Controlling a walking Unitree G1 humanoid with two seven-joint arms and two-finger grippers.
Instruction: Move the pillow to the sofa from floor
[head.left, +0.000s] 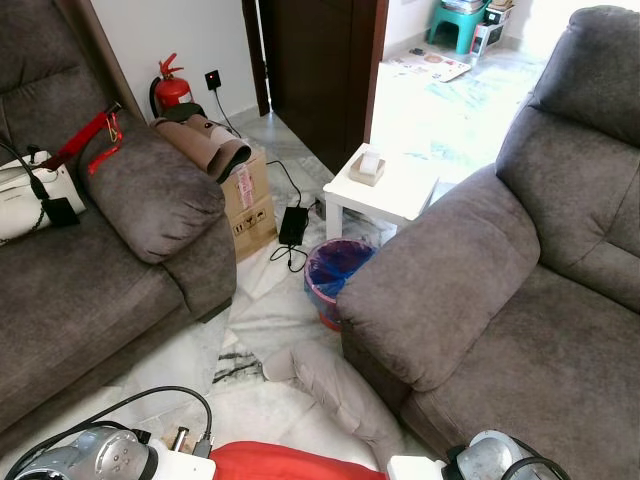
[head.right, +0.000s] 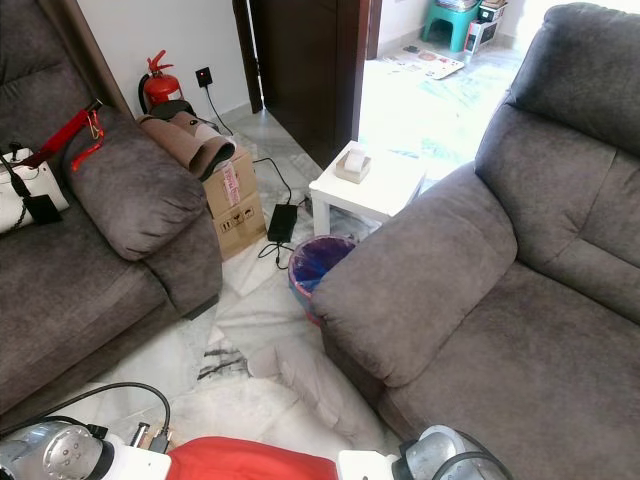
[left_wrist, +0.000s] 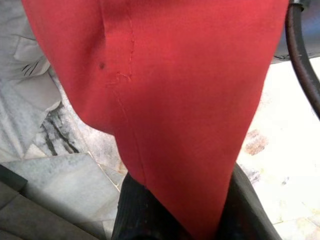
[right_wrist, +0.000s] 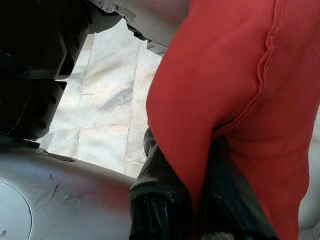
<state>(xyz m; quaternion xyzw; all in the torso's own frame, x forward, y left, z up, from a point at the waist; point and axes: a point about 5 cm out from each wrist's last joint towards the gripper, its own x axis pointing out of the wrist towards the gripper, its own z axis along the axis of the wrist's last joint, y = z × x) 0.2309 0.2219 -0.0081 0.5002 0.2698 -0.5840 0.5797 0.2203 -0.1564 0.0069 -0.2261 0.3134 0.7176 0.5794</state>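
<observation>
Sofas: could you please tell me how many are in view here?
2. One grey sofa stands on the robot's left, bearing a white bag; the other grey sofa stands on its right, beside the bin. More may lie outside the frame.

Matt red cloth of the pillow (left_wrist: 170, 100), stitched along a seam, is pinched between smooth black fingers (right_wrist: 160, 200). Beneath the fingers, glossy veined marble floor (left_wrist: 65, 180).

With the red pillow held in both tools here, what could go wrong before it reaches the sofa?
The red pillow hangs from thin pinches by the left tool and right tool; it may slip. The grey cloth and black cable on the floor could snag the feet. The bin stands close by.
</observation>
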